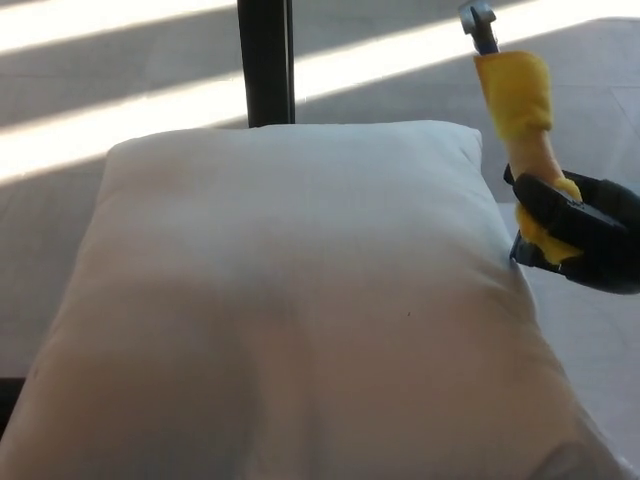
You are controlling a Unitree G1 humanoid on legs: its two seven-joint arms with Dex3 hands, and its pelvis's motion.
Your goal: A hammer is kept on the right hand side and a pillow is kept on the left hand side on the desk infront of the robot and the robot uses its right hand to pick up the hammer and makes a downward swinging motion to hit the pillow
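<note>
Yellow-handled hammer [515, 100] held upright, metal head cut off at top edge, right hand [570, 230] gripping its handle, beside plump white pillow [290, 310]

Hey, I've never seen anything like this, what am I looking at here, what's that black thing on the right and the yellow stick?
This is one picture from a camera on a humanoid robot's head, looking down at the desk in front of it. The black thing is the robot's right hand, closed around the yellow handle of a hammer. The hammer points up and away, its metal head almost cut off at the top edge. The big white pillow lies on the desk and fills most of the view. The hammer is raised beside the pillow's right edge. The left hand is not in view.
</note>
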